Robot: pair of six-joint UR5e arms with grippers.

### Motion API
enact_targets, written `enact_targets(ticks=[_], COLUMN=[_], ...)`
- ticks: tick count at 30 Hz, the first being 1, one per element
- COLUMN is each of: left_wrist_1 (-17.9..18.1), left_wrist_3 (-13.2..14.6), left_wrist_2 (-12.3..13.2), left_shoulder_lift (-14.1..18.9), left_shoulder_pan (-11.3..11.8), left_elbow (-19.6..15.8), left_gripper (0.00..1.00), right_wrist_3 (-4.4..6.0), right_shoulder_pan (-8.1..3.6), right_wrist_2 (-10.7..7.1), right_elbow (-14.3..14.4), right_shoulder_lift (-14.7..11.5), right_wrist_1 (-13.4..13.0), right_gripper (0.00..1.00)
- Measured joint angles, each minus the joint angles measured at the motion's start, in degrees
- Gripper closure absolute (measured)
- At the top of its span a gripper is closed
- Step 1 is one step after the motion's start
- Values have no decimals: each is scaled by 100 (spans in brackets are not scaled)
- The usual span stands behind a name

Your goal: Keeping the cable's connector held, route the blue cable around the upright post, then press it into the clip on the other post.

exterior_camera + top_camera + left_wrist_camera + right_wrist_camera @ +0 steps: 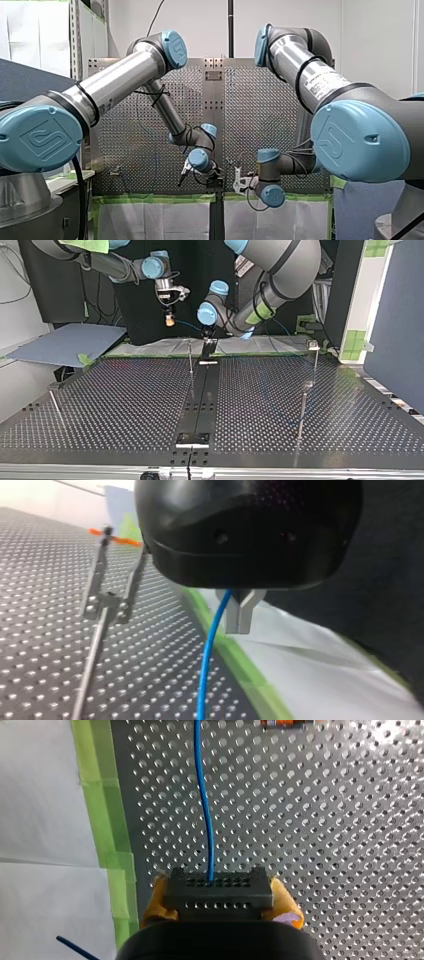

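Observation:
In the right wrist view my right gripper (218, 895) is shut on the black connector (218, 889), its yellow pads (285, 902) on either side. The blue cable (205, 810) leaves the connector and runs ahead over the perforated table. In the left wrist view my left gripper (240, 614) is shut on the blue cable (209, 650), which hangs down from its metal fingers. In the top view my right gripper (170, 319) hangs at the far edge, left of my left gripper (206, 337). A thin upright post (190, 357) stands just below them. A clip-topped post (314, 356) stands at the right.
Another upright post (302, 410) stands nearer at the top view's right, and a leaning rod (56, 407) at its left. A black rail (200, 400) runs down the table's middle. Green tape (102, 810) lines the table's edge. An orange-tipped post (102, 555) stands beside my left gripper.

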Motion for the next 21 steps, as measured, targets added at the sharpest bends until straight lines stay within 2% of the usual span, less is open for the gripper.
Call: enact_targets(ticks=[4, 9, 17, 21], left_wrist_1=[249, 387, 516, 548], left_wrist_3=[-38, 16, 21, 9], left_wrist_2=[-170, -311, -362, -344], left_shoulder_lift=[0, 1, 0, 1], left_shoulder_pan=[-36, -70, -78, -87], left_elbow=[0, 0, 0, 0], left_gripper=[100, 100, 100, 100], right_wrist_3=[-21, -72, -150, -200], right_shoulder_pan=[-79, -164, -262, -290], right_wrist_2=[-31, -111, -297, -334], right_elbow=[-83, -231, -444, -524], right_shoulder_lift=[0, 0, 0, 0], right_wrist_1=[75, 214, 422, 483], right_gripper=[100, 100, 100, 100])
